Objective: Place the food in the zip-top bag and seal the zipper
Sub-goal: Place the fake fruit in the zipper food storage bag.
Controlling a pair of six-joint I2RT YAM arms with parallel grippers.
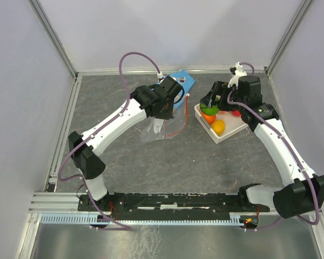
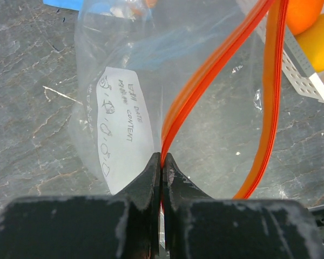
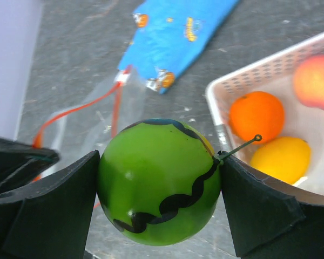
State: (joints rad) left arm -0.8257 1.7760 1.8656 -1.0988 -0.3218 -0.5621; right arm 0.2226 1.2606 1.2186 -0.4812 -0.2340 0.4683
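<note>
The clear zip-top bag [image 1: 155, 129] hangs from my left gripper, left of the basket, its mouth held open. My left gripper [image 2: 162, 159] is shut on one side of the orange-red zipper [image 2: 205, 75], beside the bag's white label [image 2: 124, 129]. My right gripper [image 3: 159, 183] is shut on a green toy melon [image 3: 159, 181] with dark wavy stripes, held above the table between the basket and the bag [image 3: 132, 100]. The white slider [image 3: 122, 77] sits at the zipper's far end. An orange [image 3: 256, 116], a yellow fruit [image 3: 281, 159] and a peach [image 3: 316, 81] lie in the basket.
The white lattice basket [image 1: 229, 132] stands right of centre with fruit in it. A blue patterned cloth [image 1: 182, 81] lies at the back, behind the bag. Metal rails border the table, with grey walls behind them.
</note>
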